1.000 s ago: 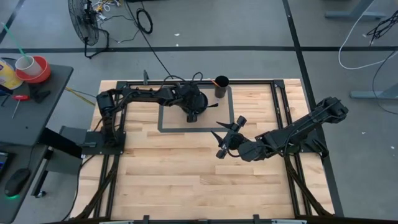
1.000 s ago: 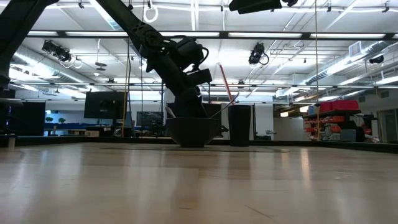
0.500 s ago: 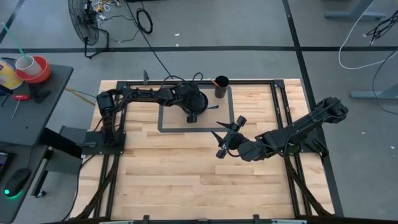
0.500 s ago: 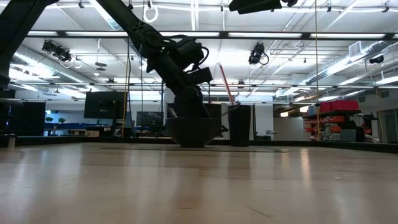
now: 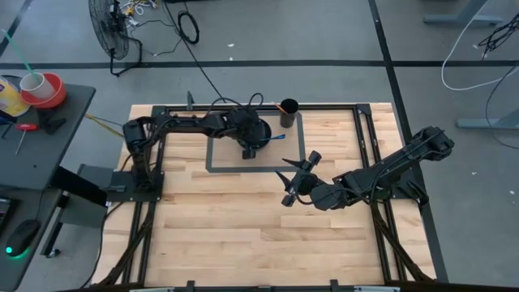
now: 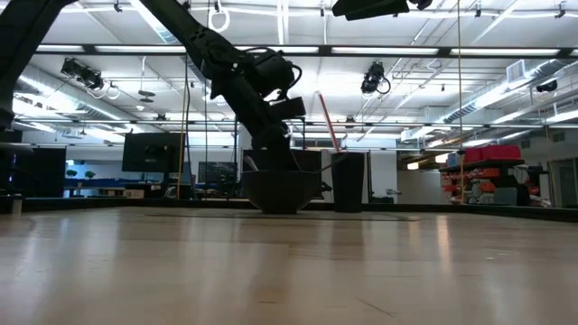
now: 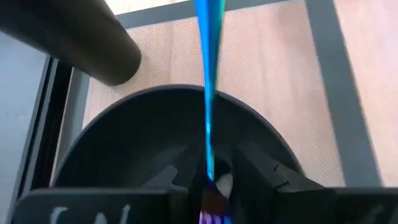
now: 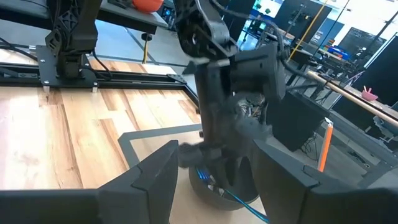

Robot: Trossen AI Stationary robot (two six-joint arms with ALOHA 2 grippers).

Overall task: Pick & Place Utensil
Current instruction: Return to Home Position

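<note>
A black bowl [image 5: 262, 130] [image 6: 282, 191] stands on the table inside a grey taped rectangle. My left gripper [image 5: 250, 147] [image 7: 209, 186] is over the bowl, part open around a thin blue utensil [image 5: 276, 136] [image 7: 208, 74]. A black cup [image 5: 289, 113] [image 6: 348, 181] [image 7: 81, 37] stands upright beside the bowl, toward the far right, with an orange-red utensil [image 6: 327, 122] [image 8: 324, 146] leaning in it. My right gripper [image 5: 284, 186] [image 8: 214, 180] waits open near the table's middle, on the near side of the rectangle, pointing toward the bowl. My left gripper has loosened around the blue utensil between its two fingers at the end that sits inside the bowl [image 7: 208, 171], coming from above. The handle [image 7: 206, 37] runs out past the bowl's rim toward the table's right. Whether the inner end rests on the bowl's floor is hidden by the fingers.
The grey taped rectangle [image 5: 212, 158] frames the bowl and cup at the table's far middle. Bare wooden tabletop [image 5: 227, 219] spreads over the near half. Black frame rails [image 5: 357, 122] and the arm bases stand along the left and right edges.
My left gripper has opened a little above the bowl, loosening around the blue utensil.
</note>
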